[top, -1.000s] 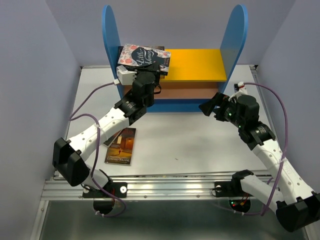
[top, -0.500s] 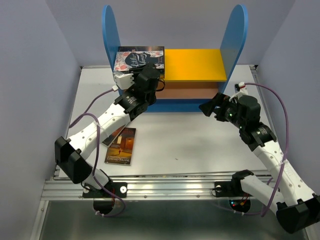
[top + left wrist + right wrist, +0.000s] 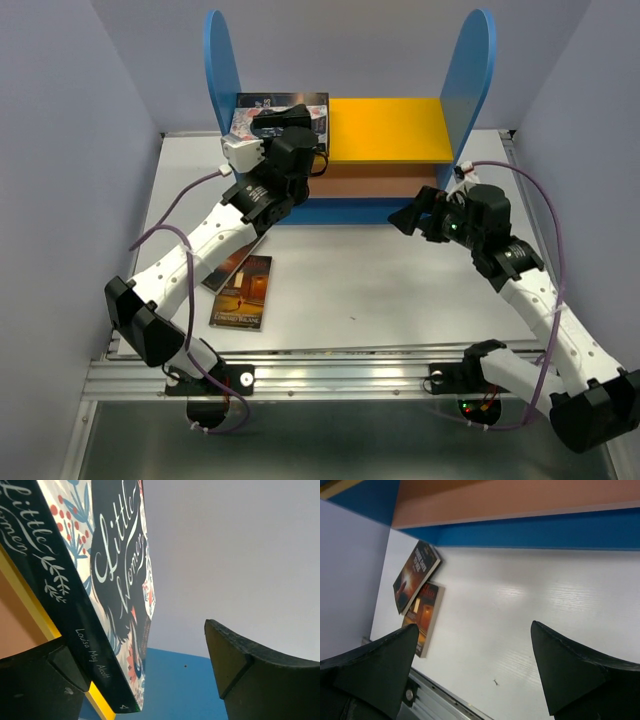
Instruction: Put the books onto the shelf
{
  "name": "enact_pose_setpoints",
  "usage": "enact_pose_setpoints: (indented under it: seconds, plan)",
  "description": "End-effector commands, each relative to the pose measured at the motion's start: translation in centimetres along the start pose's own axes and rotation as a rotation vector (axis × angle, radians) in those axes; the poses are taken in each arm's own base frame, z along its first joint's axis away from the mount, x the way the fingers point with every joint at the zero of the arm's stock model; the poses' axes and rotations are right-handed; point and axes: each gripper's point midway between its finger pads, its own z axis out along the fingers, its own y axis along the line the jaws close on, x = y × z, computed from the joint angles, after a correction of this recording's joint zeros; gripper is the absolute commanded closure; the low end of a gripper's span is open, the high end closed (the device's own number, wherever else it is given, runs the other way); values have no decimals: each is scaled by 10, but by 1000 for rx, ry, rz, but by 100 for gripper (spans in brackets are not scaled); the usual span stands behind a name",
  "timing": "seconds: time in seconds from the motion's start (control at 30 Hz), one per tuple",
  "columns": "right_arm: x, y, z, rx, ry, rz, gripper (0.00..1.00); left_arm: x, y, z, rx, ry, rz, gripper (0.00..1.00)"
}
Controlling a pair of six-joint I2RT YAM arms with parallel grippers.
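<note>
The shelf [image 3: 390, 128] stands at the back of the table, with blue side panels and a yellow upper board. The grey floral "Little Women" book [image 3: 243, 125] lies flat at the left end of that board, and a dark cover [image 3: 300, 101] shows at its far edge. My left gripper [image 3: 283, 118] hovers over it, open. In the left wrist view the book [image 3: 120, 570] sits beside one finger [image 3: 35, 685] and is not pinched. Two more books lie on the table: an orange-lit one [image 3: 243, 290] and a darker one [image 3: 220, 272] partly under my left arm. My right gripper [image 3: 415, 215] is open and holds nothing.
The right wrist view shows both table books [image 3: 415, 575] [image 3: 423, 614], the shelf's brown middle board [image 3: 520, 500] and its blue base [image 3: 545, 532]. The right part of the yellow board has nothing on it. A metal rail [image 3: 330, 375] runs along the near edge.
My left gripper carried "Little Women" from a tilt down flat onto the yellow board, then opened and let it go. The right arm shifted slightly left.
</note>
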Motion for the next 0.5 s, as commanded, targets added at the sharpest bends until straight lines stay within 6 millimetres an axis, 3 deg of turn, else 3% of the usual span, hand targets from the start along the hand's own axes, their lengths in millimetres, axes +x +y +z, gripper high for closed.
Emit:
enact_pose_setpoints:
  seconds: [0.0,0.2,0.33,0.47]
  plan:
    - [-17,45,0,-201,29,-116,0,-9,-28,-9,44,-14,4,2]
    - [-37,94,4,-381,-35,-248,0,-1,-24,-4,29,36,106,1]
    - [-41,119,27,-398,-28,-330,2,1,-20,5,15,60,153,1]
    - [-64,137,44,-410,-79,-385,8,1,-15,8,11,67,177,1]
